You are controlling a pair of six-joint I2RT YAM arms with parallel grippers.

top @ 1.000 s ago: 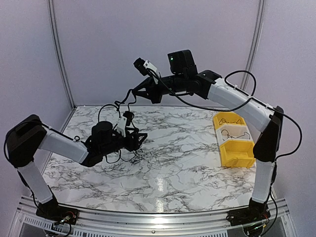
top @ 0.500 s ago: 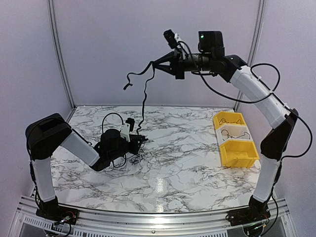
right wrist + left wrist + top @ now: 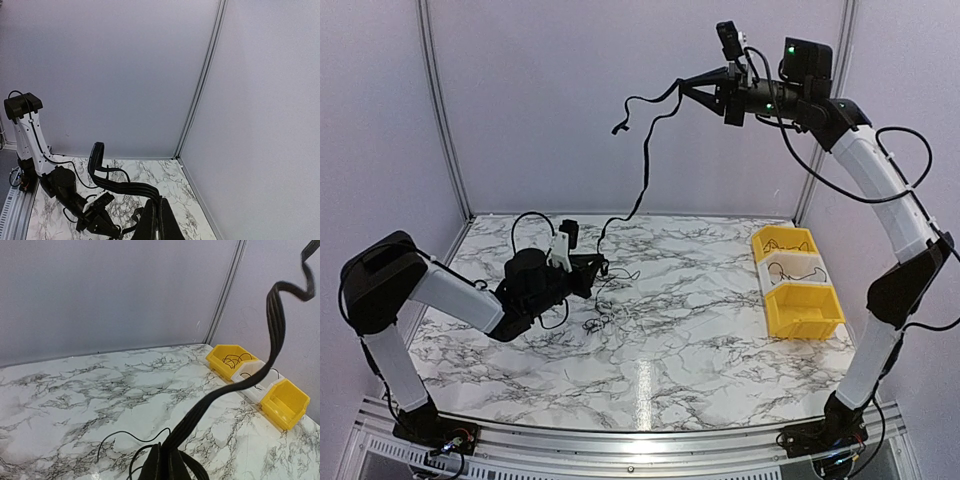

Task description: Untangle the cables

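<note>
A flat black cable [image 3: 642, 170] hangs slack from high at the back down to the table. My right gripper [image 3: 688, 88] is raised near the back wall and shut on the cable's upper part, and a short free end [image 3: 618, 127] dangles left of it. In the right wrist view the jaws [image 3: 161, 202] pinch the flat cable [image 3: 120, 186]. My left gripper [image 3: 602, 266] sits low over the marble table, shut on the cable's lower part [image 3: 220, 395], with its jaws [image 3: 167, 452] closed round it. Thin black wires [image 3: 597, 318] lie looped beside it [image 3: 125, 437].
A row of small bins stands at the table's right edge: a yellow bin [image 3: 805, 312] nearest, a white bin [image 3: 796, 270] with a thin wire in it, and another yellow bin [image 3: 780, 241] behind. They also show in the left wrist view [image 3: 285, 400]. Walls enclose the back and sides.
My right arm has swung up and to the right, drawing the black cable out long. My left gripper has closed on the cable's lower part near the table.
</note>
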